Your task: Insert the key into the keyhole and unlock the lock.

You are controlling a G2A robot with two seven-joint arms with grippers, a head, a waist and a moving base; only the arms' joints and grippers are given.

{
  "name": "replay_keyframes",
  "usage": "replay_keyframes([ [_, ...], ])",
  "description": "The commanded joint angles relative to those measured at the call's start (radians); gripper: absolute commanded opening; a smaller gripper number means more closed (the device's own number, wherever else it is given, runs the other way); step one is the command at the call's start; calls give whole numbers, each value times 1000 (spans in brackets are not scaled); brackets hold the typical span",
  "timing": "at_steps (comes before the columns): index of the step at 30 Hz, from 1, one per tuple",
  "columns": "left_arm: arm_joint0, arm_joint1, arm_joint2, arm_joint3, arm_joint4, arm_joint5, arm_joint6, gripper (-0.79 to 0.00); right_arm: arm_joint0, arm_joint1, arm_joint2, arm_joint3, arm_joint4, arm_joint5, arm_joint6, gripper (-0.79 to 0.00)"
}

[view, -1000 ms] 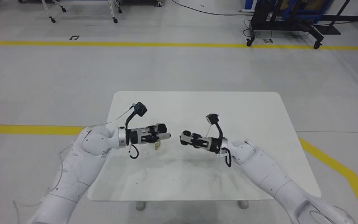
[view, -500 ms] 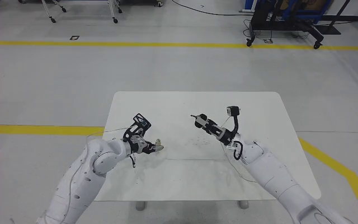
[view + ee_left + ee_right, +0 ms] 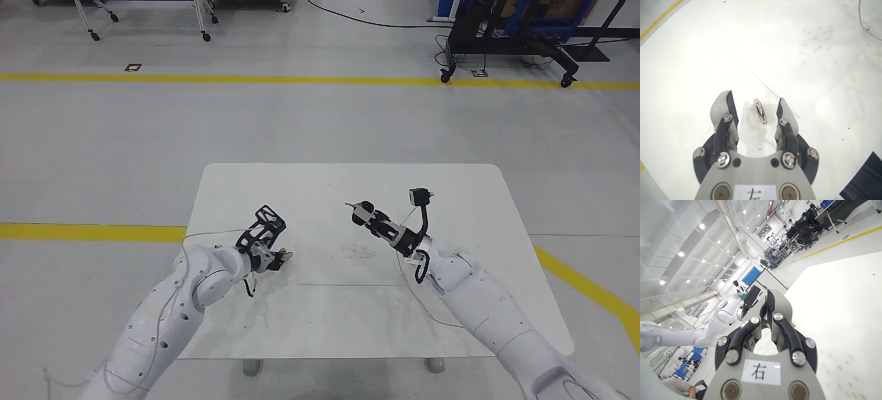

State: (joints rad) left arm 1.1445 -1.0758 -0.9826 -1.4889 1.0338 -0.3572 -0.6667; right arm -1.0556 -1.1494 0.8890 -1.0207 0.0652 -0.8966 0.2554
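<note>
Small lock (image 3: 760, 111) on the white table (image 3: 696, 56), up on a narrow edge, brass-coloured rim and shiny metal band facing the left wrist camera. Sits right between the fingers of the left claw (image 3: 755, 96), touched by neither; claw spread wide, poised just above the tabletop.

Right claw (image 3: 769, 294) held up over the middle of the table, well apart from the lock, pads pressed tight together. Cannot tell whether the key is pinched between them; in the top view a thin sliver at the tip is too small to name.

Looks light, hard and stiff, likely smooth metal, so prone to slipping or toppling if nudged from one side. Best to close on the two broad flat faces, low and square, with both ribbed pads meeting together. Grip firmly enough to resist the twist of a turning key, and keep the keyhole end clear of the fingers. No fragility to fear; the main risk is knocking it flat.
</note>
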Motion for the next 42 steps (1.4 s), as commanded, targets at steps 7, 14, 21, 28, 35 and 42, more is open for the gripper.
replay_keyframes([
  [7,-3,-6,19,4,35,31,-43,-708,0,0,0,0,0,0,0,-785],
  [14,-10,-11,24,19,47,40,-40,-785,0,0,0,0,0,0,0,-785],
  [21,-4,-14,-3,6,23,60,29,-785,0,0,0,0,0,0,0,-785],
  [28,5,-12,-21,-10,2,64,57,-785,0,0,0,0,0,0,0,-785],
  [35,-9,-24,-50,6,-249,54,26,-785,-15,0,9,-35,-10,16,-12,-785],
  [42,-180,-59,-53,243,-833,32,-239,-785,-52,-4,34,-97,-42,22,-61,-785],
])
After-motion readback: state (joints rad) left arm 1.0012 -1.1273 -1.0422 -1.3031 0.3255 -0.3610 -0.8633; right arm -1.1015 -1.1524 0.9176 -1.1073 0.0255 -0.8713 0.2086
